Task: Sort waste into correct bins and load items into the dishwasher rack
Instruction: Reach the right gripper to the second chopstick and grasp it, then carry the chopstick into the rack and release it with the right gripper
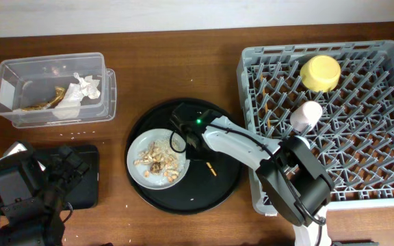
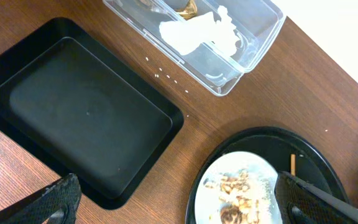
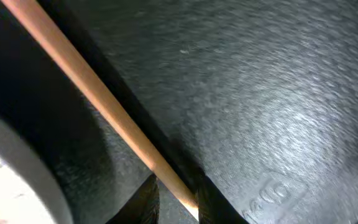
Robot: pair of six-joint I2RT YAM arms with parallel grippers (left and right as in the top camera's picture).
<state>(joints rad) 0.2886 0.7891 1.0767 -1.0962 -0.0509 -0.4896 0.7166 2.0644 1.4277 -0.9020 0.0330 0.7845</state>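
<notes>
Chopstick (image 3: 104, 106) lay flat on round black tray (image 1: 217, 191), just right of plate (image 1: 173, 181) holding food scraps (image 1: 157, 158). Thin, light, stiff, slick, so it likely rolls; mid-shaft grip looked best. Right gripper (image 3: 176, 202) fingers straddled it, seemingly pinching. Plate rim crowded the left side. Rack (image 1: 361, 171) stood right. Left gripper (image 2: 179, 205) was spread wide over black bin (image 2: 79, 118).

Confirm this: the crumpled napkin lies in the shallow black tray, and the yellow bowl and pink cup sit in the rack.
Wrong on the napkin: it lies in the clear box, not the shallow black tray, as the overhead view shows. The yellow bowl and pink cup do sit in the rack.
</notes>
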